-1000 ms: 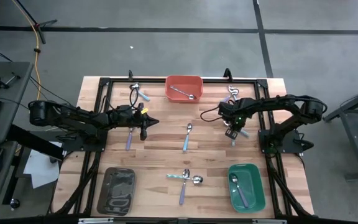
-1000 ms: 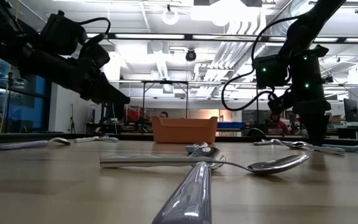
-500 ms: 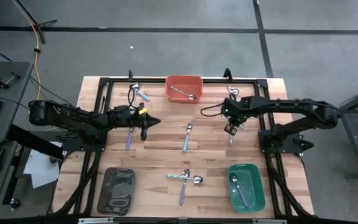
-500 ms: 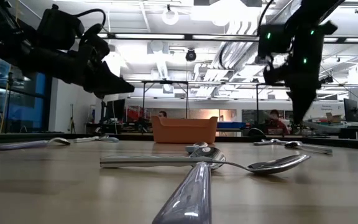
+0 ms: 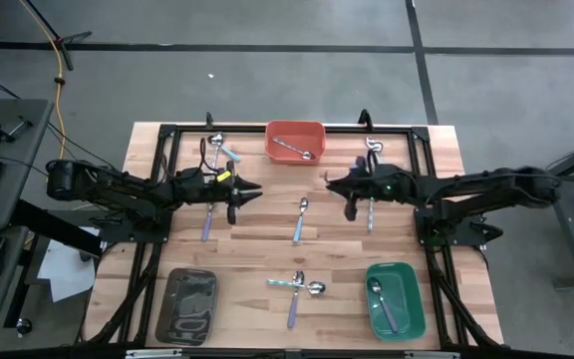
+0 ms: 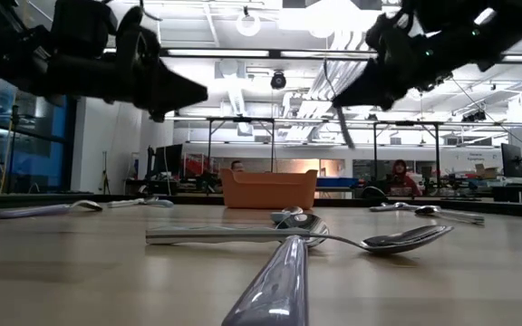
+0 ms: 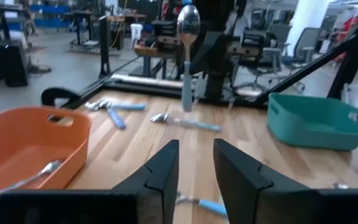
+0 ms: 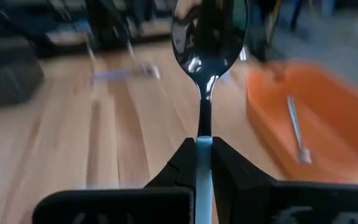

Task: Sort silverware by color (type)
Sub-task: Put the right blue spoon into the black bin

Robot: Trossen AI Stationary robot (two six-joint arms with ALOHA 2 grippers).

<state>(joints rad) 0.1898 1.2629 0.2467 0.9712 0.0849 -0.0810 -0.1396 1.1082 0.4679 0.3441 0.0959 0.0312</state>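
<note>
My right gripper (image 5: 331, 182) hangs over the middle of the table, right of centre, pointing toward the left arm and shut on a light-blue-handled spoon (image 8: 207, 37). The left wrist view shows that spoon (image 7: 188, 56) in the air, bowl uppermost. My left gripper (image 5: 254, 189) is open and holds nothing, level above the table and facing the right one. Other spoons lie flat on the wood: a lavender one (image 5: 206, 221), one at centre (image 5: 301, 217), a crossed pair (image 5: 296, 288), and a light-blue one (image 5: 371, 212). My right gripper pinches the spoon's light-blue handle (image 8: 204, 152) between its two fingers (image 8: 180, 163). The spoon stands upright across the fingertips, its neck and shiny bowl (image 8: 209, 31) rising above them. It is lifted clear of the table.
An orange tray (image 5: 295, 129) at the far edge holds a silver spoon. A teal tray (image 5: 411, 299) near right holds one spoon, and a grey tray (image 5: 189, 304) sits near left. More spoons lie at the far left (image 5: 223, 149) and far right (image 5: 372, 148). Black frame rails border the table.
My right gripper rose from the spoons on the table's right side and swung toward the table's left, turning from pointing down to pointing at the left arm, carrying the light-blue spoon lifted clear. My left gripper tipped up toward level and reached slightly right.
</note>
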